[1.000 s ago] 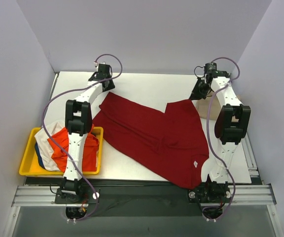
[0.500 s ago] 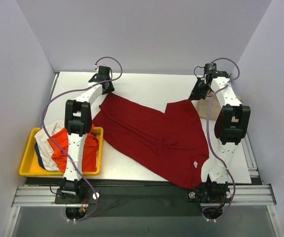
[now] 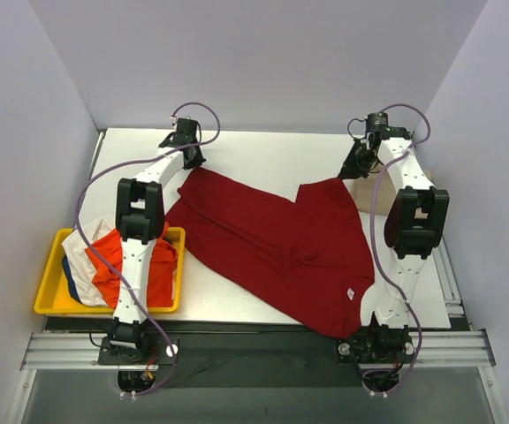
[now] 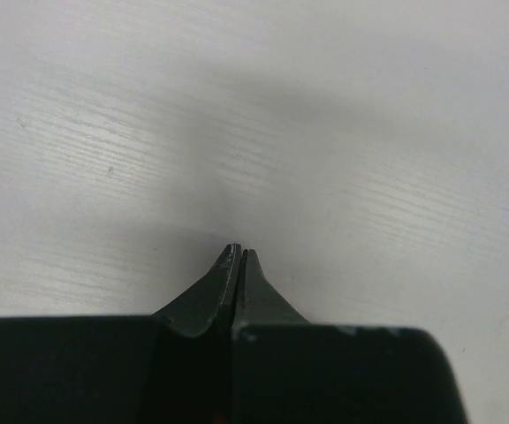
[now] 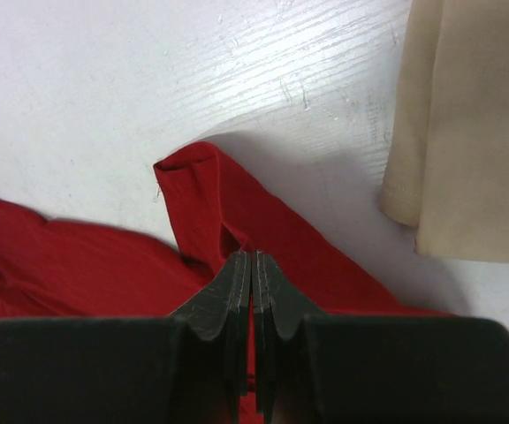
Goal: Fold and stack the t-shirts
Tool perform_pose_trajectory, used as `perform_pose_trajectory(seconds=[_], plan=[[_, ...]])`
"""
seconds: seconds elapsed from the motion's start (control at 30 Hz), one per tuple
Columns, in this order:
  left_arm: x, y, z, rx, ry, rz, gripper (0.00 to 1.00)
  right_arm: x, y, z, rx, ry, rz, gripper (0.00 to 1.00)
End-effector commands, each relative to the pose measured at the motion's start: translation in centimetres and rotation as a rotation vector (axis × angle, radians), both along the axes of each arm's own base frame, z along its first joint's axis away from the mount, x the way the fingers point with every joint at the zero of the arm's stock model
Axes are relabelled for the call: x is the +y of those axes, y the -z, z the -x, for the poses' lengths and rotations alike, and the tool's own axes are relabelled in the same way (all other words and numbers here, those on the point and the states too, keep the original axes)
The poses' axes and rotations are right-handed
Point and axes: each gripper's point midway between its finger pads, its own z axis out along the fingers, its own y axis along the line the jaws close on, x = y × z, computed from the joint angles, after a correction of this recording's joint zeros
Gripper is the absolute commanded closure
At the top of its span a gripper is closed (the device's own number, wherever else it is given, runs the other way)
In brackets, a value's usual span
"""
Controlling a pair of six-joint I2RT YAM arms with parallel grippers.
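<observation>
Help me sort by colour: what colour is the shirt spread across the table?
Dark red, plain; the t-shirt shows best in the top external view.

The dark red t-shirt (image 3: 281, 252) lies spread and wrinkled, the tan t-shirt (image 3: 360, 196) just beside its far-right sleeve.

Top view: we record even, diffuse light from above. The white table (image 3: 263, 155) is bright without glare, and shadows under the arms are faint.

Left wrist view: a broad soft grey shadow lies across the table. The left gripper (image 4: 238, 253) is near-black and blurred close to the lens.

Right wrist view: the dark red t-shirt (image 5: 237, 212) casts a soft shadow to its right. The table grain is sharp, and the cloth's left edge looks sharp too.
</observation>
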Motion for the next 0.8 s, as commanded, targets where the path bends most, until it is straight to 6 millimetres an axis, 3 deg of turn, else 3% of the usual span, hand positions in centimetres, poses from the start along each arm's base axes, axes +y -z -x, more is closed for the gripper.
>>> perform_pose_trajectory(seconds=[0.0,0.27,0.3,0.33,0.4,0.67,0.77], plan=[[-1.0,-1.9,0.8,0.000,0.040,0.025,1.00,-0.2,-3.5,0.2,-0.057,0.027,0.015,1.00],[-4.1,-5.5,-2.1,-0.120,0.132,0.171,1.00,-2.0,-5.0,-1.8,-0.110,0.079,0.021,1.00],[-4.4,-5.2,-2.4,-0.120,0.132,0.191,1.00,-2.5,-5.4,-2.1,-0.121,0.089,0.021,1.00],[-4.5,-6.3,-3.2,-0.150,0.135,0.208,1.00,-2.7,-5.3,-2.3,-0.121,0.091,0.020,1.00],[-5.2,-6.5,-3.7,-0.160,0.148,0.256,1.00,-3.3,-6.1,-3.1,-0.148,0.105,0.018,1.00],[-5.7,-10.6,-6.7,-0.318,0.205,0.439,1.00,-5.8,-8.0,-5.3,-0.210,0.157,0.005,1.00],[-5.3,-11.1,-7.0,-0.335,0.225,0.497,1.00,-6.4,-8.8,-5.6,-0.232,0.167,0.002,1.00]])
